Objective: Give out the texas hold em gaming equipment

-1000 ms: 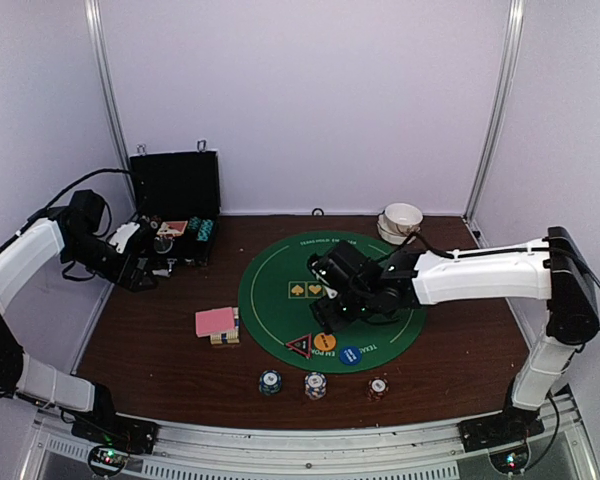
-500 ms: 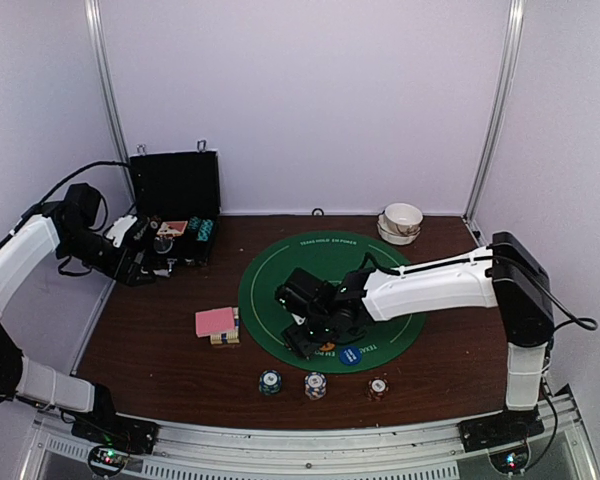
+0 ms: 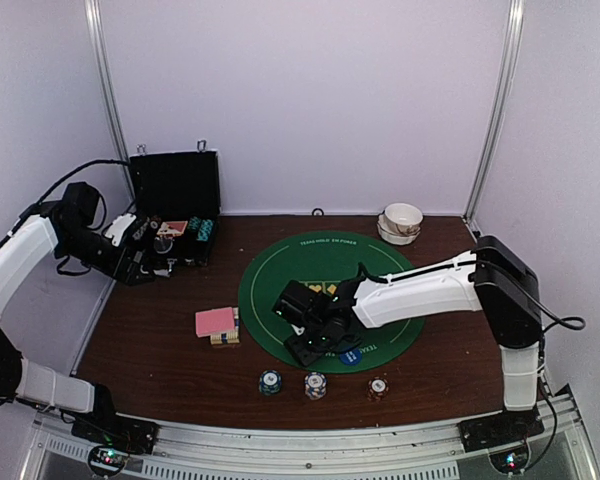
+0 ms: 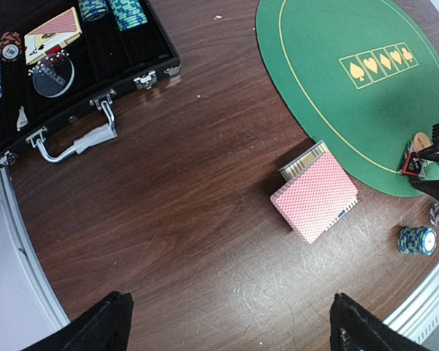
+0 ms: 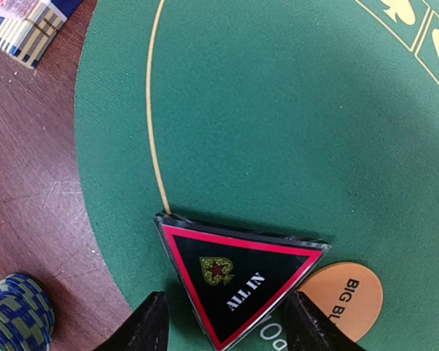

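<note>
Brown table (image 3: 150, 352) — green mat (image 3: 280, 265), cards (image 3: 216, 321)

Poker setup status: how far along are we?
Done: three chip stacks at the near edge, deck beside the mat, discs on it. In hand: right gripper straddles the ALL IN marker, not visibly clamped. To do: chips and cards remain in the case; left gripper open, empty.

Robot lab cell; white panel walls (image 3: 310, 100), aluminium frame (image 3: 496, 110).
</note>
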Robot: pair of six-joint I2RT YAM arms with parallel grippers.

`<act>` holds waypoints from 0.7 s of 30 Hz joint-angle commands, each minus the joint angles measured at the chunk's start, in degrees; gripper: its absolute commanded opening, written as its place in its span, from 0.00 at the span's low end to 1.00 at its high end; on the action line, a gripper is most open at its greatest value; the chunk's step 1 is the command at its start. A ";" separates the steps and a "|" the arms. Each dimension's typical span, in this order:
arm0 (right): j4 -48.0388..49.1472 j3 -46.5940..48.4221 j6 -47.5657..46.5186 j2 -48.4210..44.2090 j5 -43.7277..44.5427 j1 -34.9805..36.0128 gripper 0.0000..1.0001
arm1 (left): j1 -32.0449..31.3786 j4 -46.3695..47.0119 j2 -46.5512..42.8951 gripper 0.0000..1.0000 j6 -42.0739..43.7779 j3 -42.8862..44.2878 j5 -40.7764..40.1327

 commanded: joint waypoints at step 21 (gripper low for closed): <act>-2.58 10.42 0.34 8.14 -0.42 -2.00 0.36 | 0.43 0.10 -2.97 0.98 0.50 1.81 1.18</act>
